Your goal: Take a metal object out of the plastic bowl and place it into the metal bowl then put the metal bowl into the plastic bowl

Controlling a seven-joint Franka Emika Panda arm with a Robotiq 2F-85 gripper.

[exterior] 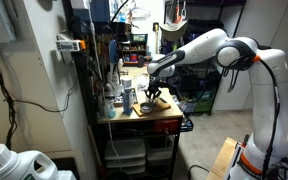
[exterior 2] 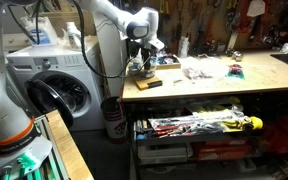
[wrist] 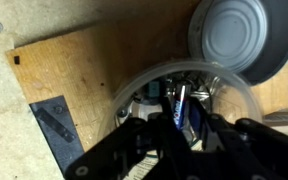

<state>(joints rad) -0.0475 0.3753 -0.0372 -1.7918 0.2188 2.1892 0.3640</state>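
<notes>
In the wrist view a clear plastic bowl [wrist: 134, 85] sits on a wooden board on the benchtop and holds several small items. A blue and silver metal cylinder [wrist: 182, 100] stands between my gripper's [wrist: 184, 118] two black fingers, which sit close against it inside the bowl. The grey metal bowl [wrist: 239, 35] stands just beyond the plastic bowl, touching or overlapping its rim. In both exterior views my gripper [exterior: 156, 93] [exterior 2: 142, 60] hangs low over the bowls [exterior: 144, 107] at the bench's end.
A flat black piece [wrist: 56, 125] lies on the wooden board's edge beside the plastic bowl, and also shows in an exterior view [exterior 2: 149, 84]. Small clutter [exterior 2: 199, 72] lies further along the bench. A washing machine [exterior 2: 54, 90] stands beside the bench end. Shelves [exterior: 84, 60] rise close by.
</notes>
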